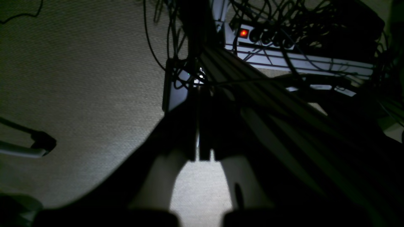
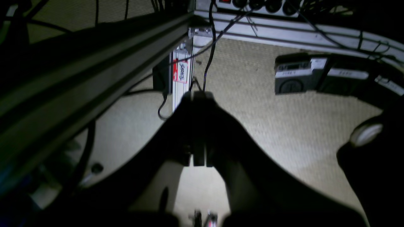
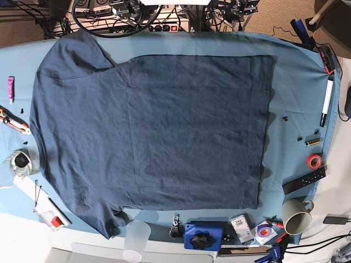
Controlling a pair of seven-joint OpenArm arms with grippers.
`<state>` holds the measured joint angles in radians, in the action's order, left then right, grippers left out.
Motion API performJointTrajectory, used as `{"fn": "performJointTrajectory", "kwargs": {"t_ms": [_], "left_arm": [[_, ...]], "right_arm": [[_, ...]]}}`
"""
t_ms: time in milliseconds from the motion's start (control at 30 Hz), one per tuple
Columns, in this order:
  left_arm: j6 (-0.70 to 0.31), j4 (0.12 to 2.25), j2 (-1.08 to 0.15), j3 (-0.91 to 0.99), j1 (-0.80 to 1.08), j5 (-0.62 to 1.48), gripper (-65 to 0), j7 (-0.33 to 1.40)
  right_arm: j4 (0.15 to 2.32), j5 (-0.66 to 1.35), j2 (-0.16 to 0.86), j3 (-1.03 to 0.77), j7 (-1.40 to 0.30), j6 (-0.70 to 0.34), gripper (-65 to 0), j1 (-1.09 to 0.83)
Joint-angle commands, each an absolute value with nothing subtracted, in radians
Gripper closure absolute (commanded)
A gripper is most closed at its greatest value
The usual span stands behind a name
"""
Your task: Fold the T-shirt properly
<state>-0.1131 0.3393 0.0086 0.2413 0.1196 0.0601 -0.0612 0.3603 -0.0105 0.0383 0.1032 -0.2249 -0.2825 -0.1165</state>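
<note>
T-shirt (image 3: 153, 137) lies flat across the blue table cloth (image 3: 296, 87), sleeves at one end | left gripper (image 1: 202, 156) and right gripper (image 2: 199, 160) hang off-table, jaws apparently pressed together, empty | risk: mug (image 3: 296, 215) and cup (image 3: 136, 240) crowd the near edge; a swept fold could topple them

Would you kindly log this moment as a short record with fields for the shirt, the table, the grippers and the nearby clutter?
garment: T-shirt, spread flat, unfolded, collar toward the base view's left
surface: table cloth, sky-blue, under the shirt
left gripper: shut, empty, off the table over the carpet
right gripper: shut, empty, also over the carpet
near edge: mug, clear cup
right edge: marker, tape roll
</note>
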Motion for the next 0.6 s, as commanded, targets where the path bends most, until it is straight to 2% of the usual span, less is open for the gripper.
{"fn": "performJointTrajectory", "kwargs": {"t_ms": [0,267,400,567], "left_arm": [[-0.123,0.345,0.011,0.239,0.13,0.055,0.0,-0.068],[-0.124,0.415,-0.046,0.239,0.237,0.056,0.0,-0.067],[-0.133,0.506,-0.081,0.239,0.321,0.056,0.0,-0.065],[-0.158,0.71,-0.109,0.239,0.458,0.106,0.0,0.028]], "right_arm": [[0.366,-0.008,0.05,0.105,-0.245,-0.287,0.0,-0.12],[0.462,0.077,0.111,0.105,-0.358,-0.288,0.0,-0.204],[0.607,0.152,0.159,0.105,-0.413,-0.288,0.0,-0.311],[0.866,0.316,0.25,0.105,-0.556,-0.289,0.0,-0.468]]}}
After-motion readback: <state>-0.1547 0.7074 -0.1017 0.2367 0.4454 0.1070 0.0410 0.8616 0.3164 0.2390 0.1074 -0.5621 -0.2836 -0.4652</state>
